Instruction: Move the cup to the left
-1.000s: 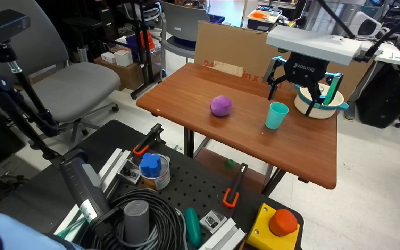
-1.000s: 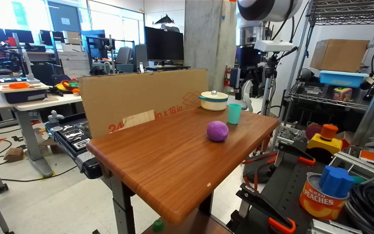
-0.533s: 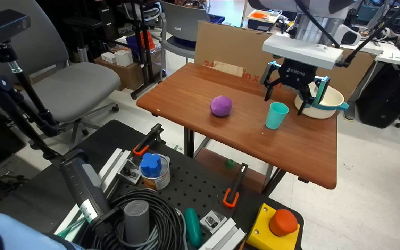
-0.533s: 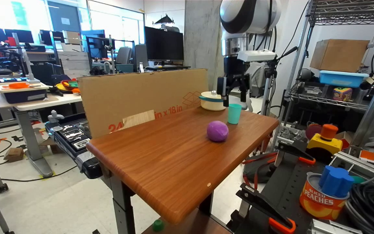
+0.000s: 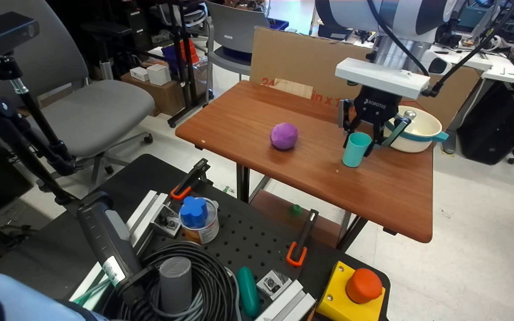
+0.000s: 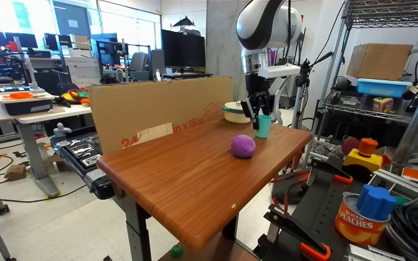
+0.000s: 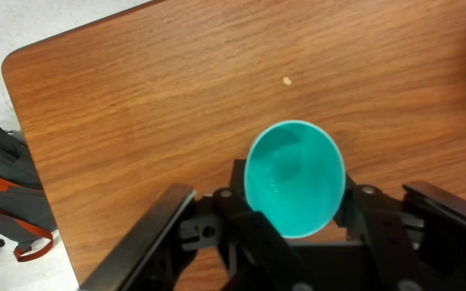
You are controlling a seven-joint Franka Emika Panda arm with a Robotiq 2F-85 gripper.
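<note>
Upright on the wooden table (image 5: 386,191), the small teal cup (image 5: 354,156) stands with its base on the tabletop. My gripper (image 5: 357,148) has come down over it, one finger on each side, and is shut on the cup. From above, in the wrist view, the cup (image 7: 295,180) shows its open rim and bare inside, with the dark fingers pressed to its opposite walls. The cup (image 6: 264,128) appears in an exterior view too, its left edge partly covered by a finger.
A purple ball (image 5: 284,136) lies on the table, apart from the cup. Close behind the gripper is a cream pot (image 6: 235,115) with a teal rim and a lid. A cardboard sheet (image 6: 151,108) stands upright along a table edge.
My gripper has moved from beside the pot and down to the cup, and its fingers have closed on it. The cup has shifted very slightly; ball and pot stayed put.
</note>
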